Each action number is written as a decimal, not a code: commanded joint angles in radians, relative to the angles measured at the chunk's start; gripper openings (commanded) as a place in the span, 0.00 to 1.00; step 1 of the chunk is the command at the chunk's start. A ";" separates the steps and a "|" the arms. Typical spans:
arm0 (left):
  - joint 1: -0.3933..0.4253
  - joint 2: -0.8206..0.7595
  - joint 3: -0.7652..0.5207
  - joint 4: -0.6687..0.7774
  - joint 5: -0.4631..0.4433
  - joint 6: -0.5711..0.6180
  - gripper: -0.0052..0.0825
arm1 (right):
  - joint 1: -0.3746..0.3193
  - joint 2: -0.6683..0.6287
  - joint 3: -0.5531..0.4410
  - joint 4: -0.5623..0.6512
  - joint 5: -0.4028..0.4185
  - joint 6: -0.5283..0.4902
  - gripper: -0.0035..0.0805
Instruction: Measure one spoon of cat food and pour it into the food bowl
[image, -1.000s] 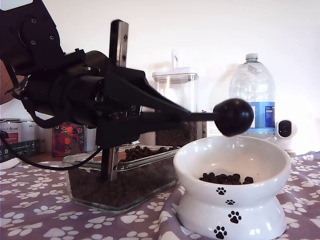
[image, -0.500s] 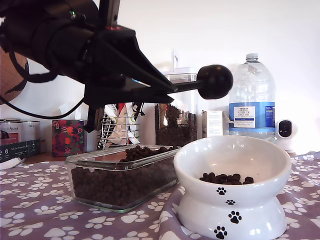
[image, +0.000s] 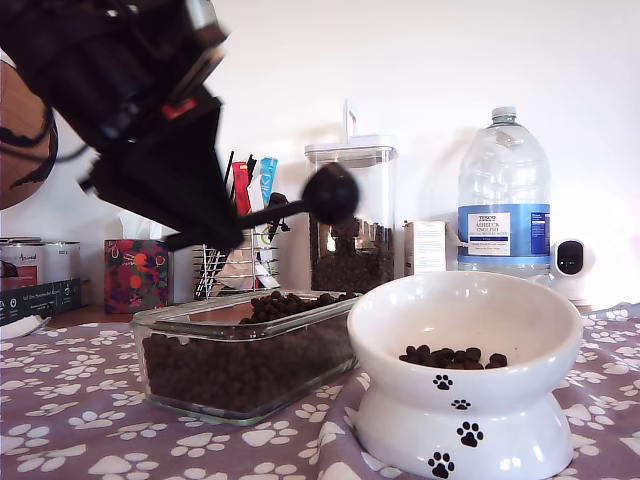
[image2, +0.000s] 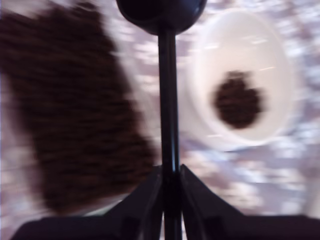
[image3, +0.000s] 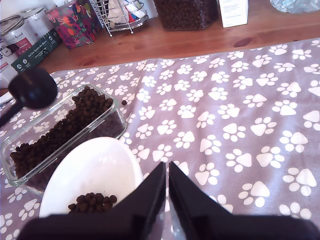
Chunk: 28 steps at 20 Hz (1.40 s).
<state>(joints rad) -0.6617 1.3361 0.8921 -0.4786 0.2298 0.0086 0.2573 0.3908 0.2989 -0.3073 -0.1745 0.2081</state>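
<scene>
My first claw is clamped on the handle of the spoon, fingers pressed against it from both sides. In the exterior view that arm fills the upper left, and the spoon runs from it toward the view's right, with the round cup in the air above the far end of the glass dish. The cup is clear of both the dish and the bowl; its contents cannot be seen.

The dish stands on the paw-print cloth covering the desk and is filled with kibble, heaped at its top. The bowl stands just beside the dish, at the exterior view's right of it, upright. A small pile of kibble lies at the bottom of the bowl. One loose pellet lies on the cloth near the dish.

My second claw has its tips together with nothing between them, hanging above the cloth near the bowl's rim.

Behind, on bare wood: a canister of kibble, a wire caddy, a water bottle. The first wrist view is motion-blurred.
</scene>
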 joint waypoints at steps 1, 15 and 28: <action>-0.026 -0.003 0.001 -0.003 -0.183 0.065 0.03 | 0.005 0.006 0.002 0.011 -0.002 -0.006 0.03; -0.135 0.067 0.016 -0.039 -0.635 0.377 0.03 | 0.005 0.005 0.002 0.012 -0.002 -0.005 0.03; -0.113 0.211 0.160 -0.270 -0.558 0.385 0.12 | 0.005 0.005 0.002 0.011 -0.024 -0.005 0.03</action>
<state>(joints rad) -0.7746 1.5269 1.0531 -0.7471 -0.3374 0.3923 0.2573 0.3908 0.2989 -0.3069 -0.1955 0.2081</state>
